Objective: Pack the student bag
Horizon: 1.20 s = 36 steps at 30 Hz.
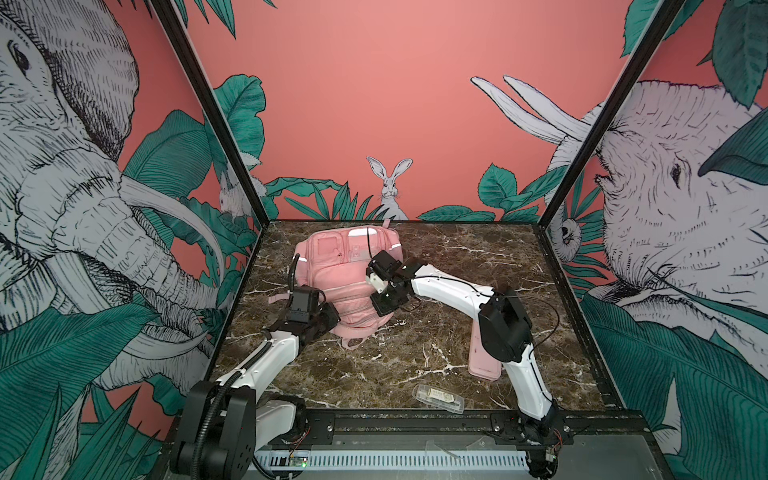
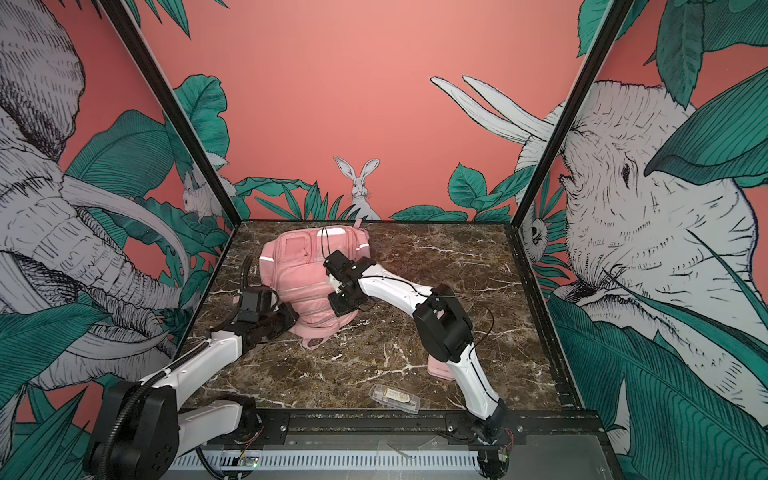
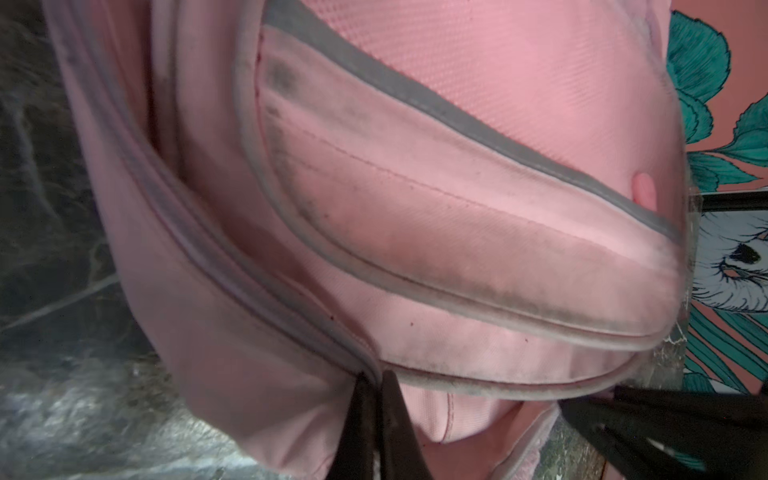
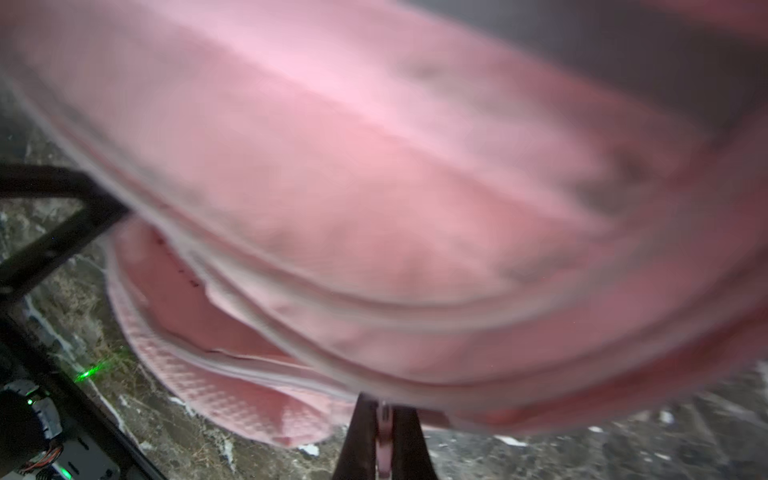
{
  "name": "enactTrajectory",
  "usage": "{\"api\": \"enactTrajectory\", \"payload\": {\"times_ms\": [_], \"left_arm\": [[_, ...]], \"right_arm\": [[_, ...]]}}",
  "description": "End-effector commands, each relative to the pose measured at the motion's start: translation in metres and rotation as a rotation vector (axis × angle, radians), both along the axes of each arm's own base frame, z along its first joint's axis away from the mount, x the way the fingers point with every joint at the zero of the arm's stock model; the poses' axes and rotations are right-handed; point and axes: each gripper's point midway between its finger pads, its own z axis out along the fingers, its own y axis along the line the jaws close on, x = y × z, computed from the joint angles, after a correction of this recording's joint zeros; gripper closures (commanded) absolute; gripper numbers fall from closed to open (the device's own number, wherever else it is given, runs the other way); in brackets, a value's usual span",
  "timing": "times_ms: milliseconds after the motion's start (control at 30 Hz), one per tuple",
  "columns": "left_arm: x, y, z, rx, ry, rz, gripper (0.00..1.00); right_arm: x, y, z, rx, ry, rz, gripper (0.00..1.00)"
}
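The student bag (image 1: 345, 274) (image 2: 307, 274), pink with silver strips, lies at the back left of the marble table. My left gripper (image 1: 328, 320) (image 2: 289, 316) is at the bag's near left corner. In the left wrist view this gripper (image 3: 374, 376) is shut on the bag's (image 3: 415, 166) zip edge. My right gripper (image 1: 376, 309) (image 2: 336, 305) is at the bag's near right side. In the right wrist view it (image 4: 384, 401) is shut on a pink tab under the lifted, blurred bag (image 4: 374, 166) edge.
A flat pink pencil case (image 1: 482, 357) (image 2: 438, 368) lies near right, partly under the right arm. A clear plastic box (image 1: 438, 399) (image 2: 395, 398) sits by the front edge. A pink strap loop (image 1: 353, 341) sticks out at the bag's near end. Walls enclose three sides.
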Motion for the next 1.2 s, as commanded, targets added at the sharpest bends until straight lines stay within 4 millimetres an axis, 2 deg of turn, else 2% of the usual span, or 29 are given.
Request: {"api": "enactTrajectory", "payload": {"times_ms": [0, 133, 200, 267, 333, 433, 600, 700, 800, 967, 1167], "left_arm": [[0.012, -0.031, 0.015, -0.062, -0.052, -0.066, 1.0], [0.015, -0.053, 0.017, -0.059, -0.055, -0.11, 1.0], [0.016, -0.059, 0.02, -0.054, -0.065, -0.121, 1.0], [0.016, -0.058, 0.024, -0.046, -0.072, -0.116, 1.0], [0.015, -0.057, 0.029, -0.037, -0.083, -0.12, 1.0], [0.014, -0.06, 0.038, -0.03, -0.096, -0.159, 0.97], [0.013, -0.065, 0.059, -0.005, -0.14, -0.243, 0.69], [0.013, -0.064, 0.066, 0.032, -0.152, -0.282, 0.57], [0.014, -0.053, 0.06, 0.116, -0.139, -0.276, 0.55], [0.018, -0.038, 0.045, 0.187, -0.102, -0.266, 0.55], [0.031, -0.036, 0.033, 0.166, -0.092, -0.242, 0.56]], "right_arm": [[-0.028, 0.041, 0.017, 0.107, 0.016, 0.086, 1.0], [-0.032, 0.065, 0.024, 0.156, 0.016, 0.085, 1.0], [-0.024, 0.062, 0.027, 0.143, -0.018, 0.071, 1.0], [-0.007, 0.043, 0.027, 0.099, -0.062, 0.032, 1.0], [0.007, 0.025, 0.028, 0.128, -0.038, -0.024, 1.0], [0.017, -0.005, 0.023, 0.152, -0.02, -0.097, 1.0], [0.018, -0.043, 0.015, 0.129, -0.02, -0.149, 1.0], [0.021, -0.061, 0.005, 0.117, -0.025, -0.185, 1.0], [0.025, -0.08, -0.004, 0.096, -0.014, -0.218, 1.0], [0.035, -0.109, 0.0, 0.065, -0.039, -0.252, 1.0], [0.038, -0.124, -0.002, 0.025, -0.042, -0.262, 1.0]]}}
